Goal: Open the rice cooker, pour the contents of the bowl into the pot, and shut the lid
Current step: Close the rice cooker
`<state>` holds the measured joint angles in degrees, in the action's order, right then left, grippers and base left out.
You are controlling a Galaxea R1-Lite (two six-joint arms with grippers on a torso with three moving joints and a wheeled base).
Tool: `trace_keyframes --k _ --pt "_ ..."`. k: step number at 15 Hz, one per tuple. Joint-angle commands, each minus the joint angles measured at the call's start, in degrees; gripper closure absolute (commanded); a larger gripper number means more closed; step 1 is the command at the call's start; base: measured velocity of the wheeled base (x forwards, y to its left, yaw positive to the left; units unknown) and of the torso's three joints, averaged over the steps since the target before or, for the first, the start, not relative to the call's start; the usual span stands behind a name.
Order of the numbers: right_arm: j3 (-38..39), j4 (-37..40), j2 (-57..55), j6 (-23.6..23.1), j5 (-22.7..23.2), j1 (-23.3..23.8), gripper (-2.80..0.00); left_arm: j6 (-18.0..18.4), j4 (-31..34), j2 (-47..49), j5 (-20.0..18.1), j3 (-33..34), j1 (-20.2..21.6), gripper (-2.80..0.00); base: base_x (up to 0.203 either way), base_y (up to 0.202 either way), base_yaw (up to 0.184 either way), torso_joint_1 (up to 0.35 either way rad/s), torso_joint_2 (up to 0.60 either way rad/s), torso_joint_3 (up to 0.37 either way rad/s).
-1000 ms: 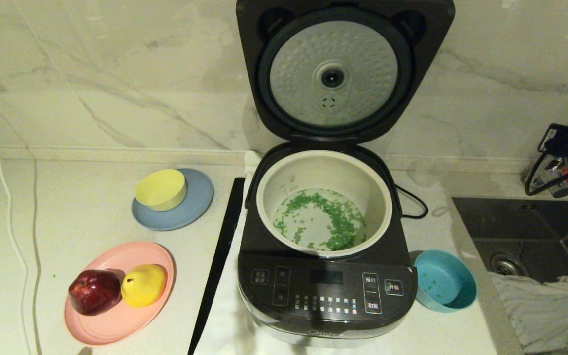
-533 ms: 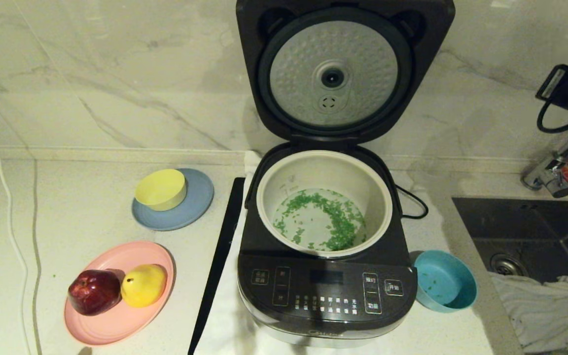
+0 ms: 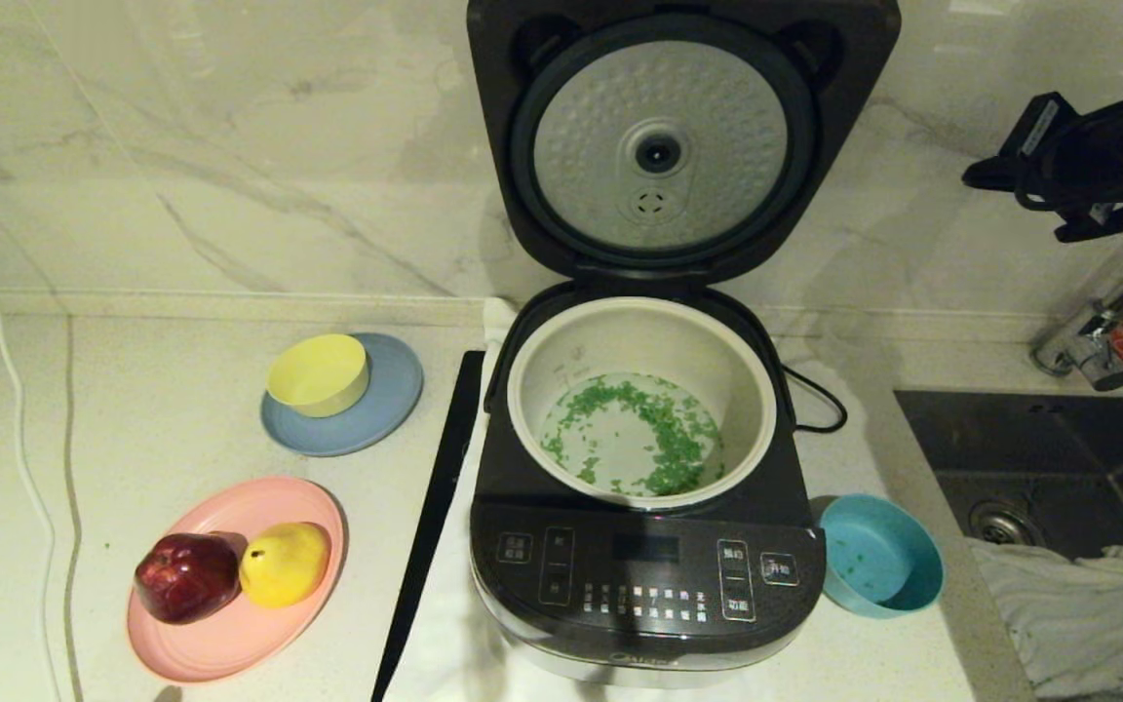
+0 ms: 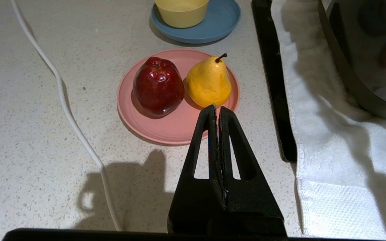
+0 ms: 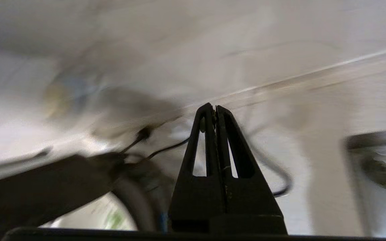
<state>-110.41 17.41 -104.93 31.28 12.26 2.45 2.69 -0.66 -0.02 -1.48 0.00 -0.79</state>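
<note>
We reckon the pour is done; what's left is shutting the lid (image 3: 683, 146), and that move turns on where the lid lies from our right gripper (image 3: 986, 177); the lid stands upright at the far side of the rice cooker (image 3: 644, 575), hinged along its far edge, silver inner plate facing us, its top edge running left-right across the head view; our right gripper is up high at the far right, over the sink (image 3: 1039, 468) area, so the lid lies to its left at roughly the same height, well apart, w/ clear air between; its fingers are clenched on nothing, pressed tip to tip in the right wrist view (image 5: 213, 108); the left gripper (image 4: 217, 108) is also closed on nothing, parked well above the near-left counter, just near of the pink plate (image 4: 152, 129) w/ apple and pear, so the right arm is the better placed for the lid, we judge; to close, the gripper prob. needs to get behind or above the lid's top edge and push it toward us and down; the pot (image 3: 641, 312) sits open in the cooker w/ the green contents (image 3: 654, 439) spread on its floor; the bowl (image 3: 878, 567) rests on the counter just right of the cooker's near-right corner, nearly empty, a few green bits left inside.
</note>
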Motion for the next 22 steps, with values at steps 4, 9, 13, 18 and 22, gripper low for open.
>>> trace_keyframes --k 4,9,13,18,22 --pt "-0.3 -7.8 -1.1 5.8 17.5 0.2 0.00 0.0 0.0 0.0 0.1 0.4 0.0 0.00 0.000 0.000 0.000 0.000 0.00 0.000" --pt "-0.3 -13.8 -2.5 7.0 28.0 -0.4 0.00 0.0 0.0 0.0 0.1 0.4 0.0 0.00 0.000 0.000 0.000 0.000 0.00 0.000" --pt "-0.3 -17.9 -4.5 7.0 28.9 -3.1 0.00 0.0 0.0 0.0 0.1 0.4 0.0 0.00 0.000 0.000 0.000 0.000 0.00 0.000" --pt "-0.3 -22.7 -7.0 7.0 28.7 -5.9 0.00 0.0 0.0 0.0 0.0 0.4 0.0 0.00 0.000 0.000 0.000 0.000 0.00 0.000" --pt "-0.5 -25.0 -8.5 7.0 28.6 -7.5 0.00 0.0 0.0 0.0 0.1 0.4 0.0 0.00 0.000 0.000 0.000 0.000 0.00 0.000"
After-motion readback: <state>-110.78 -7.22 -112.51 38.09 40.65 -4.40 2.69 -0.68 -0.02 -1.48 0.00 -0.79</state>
